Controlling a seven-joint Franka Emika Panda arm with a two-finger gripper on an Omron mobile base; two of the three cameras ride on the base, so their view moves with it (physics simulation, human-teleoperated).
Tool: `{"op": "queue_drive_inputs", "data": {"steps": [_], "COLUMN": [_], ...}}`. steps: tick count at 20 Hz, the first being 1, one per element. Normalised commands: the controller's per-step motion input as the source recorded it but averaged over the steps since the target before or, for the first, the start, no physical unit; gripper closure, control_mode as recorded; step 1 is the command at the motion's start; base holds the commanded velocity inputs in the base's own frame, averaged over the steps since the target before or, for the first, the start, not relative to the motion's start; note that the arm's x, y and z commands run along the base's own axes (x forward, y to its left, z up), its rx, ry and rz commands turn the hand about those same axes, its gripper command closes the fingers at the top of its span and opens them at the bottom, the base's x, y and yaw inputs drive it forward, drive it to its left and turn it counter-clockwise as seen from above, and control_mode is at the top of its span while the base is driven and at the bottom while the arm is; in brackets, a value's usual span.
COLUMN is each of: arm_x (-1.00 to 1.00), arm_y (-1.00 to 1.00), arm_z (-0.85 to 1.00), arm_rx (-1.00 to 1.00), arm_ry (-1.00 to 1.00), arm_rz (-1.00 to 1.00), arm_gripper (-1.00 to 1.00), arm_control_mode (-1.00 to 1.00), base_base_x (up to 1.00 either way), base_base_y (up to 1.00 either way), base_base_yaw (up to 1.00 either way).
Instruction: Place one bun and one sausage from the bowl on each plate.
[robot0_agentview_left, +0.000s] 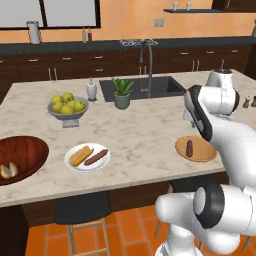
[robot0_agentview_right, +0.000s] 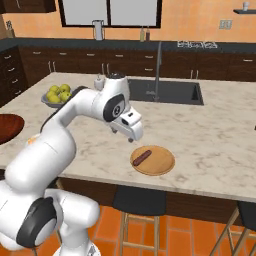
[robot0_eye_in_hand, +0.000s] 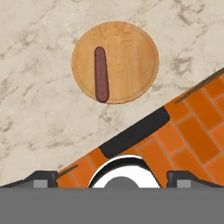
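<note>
I get even, bright, flat light in all three views, with no glare. Shadows are faint: a soft one under the fruit bowl (robot0_agentview_left: 68, 111) on the counter (robot0_agentview_left: 145, 135). The rendering is slightly soft and low-detail; far cabinets look blurry. Edges stay straight, no distortion.

Open marble is seen across the middle of the island counter (robot0_agentview_left: 145, 135), between the white plate (robot0_agentview_left: 73, 163) near the front edge and the wooden plate (robot0_agentview_left: 200, 154) toward the front right corner. Toward the back edge, passage is narrowed by the fruit bowl (robot0_agentview_left: 68, 116), the potted plant (robot0_agentview_left: 122, 93), the faucet (robot0_agentview_left: 149, 65) and the sink (robot0_agentview_left: 165, 86). The front left corner is occupied by the wooden bowl (robot0_agentview_left: 27, 150).
</note>
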Motion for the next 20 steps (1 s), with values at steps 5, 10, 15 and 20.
{"op": "queue_drive_inputs", "data": {"steps": [5,10,15,20], "arm_x": [-0.96,-0.12,0.0,0.0], "arm_y": [0.21,0.0,0.0,0.0], "arm_z": [0.45,0.0,0.0,0.0], "arm_rx": [0.0,0.0,0.0,0.0], "arm_ry": [0.02,0.0,0.0,0.0], "arm_rz": [0.0,0.0,0.0,0.0], "arm_gripper": [-1.0,-1.0,-1.0,-1.0], "arm_control_mode": [-1.0,1.0,1.0,1.0], "base_base_x": [0.0,-0.47,-0.04,0.26], "base_base_y": [0.0,0.48,1.0,1.0], "base_base_yaw": [0.0,0.0,0.0,0.01]}}
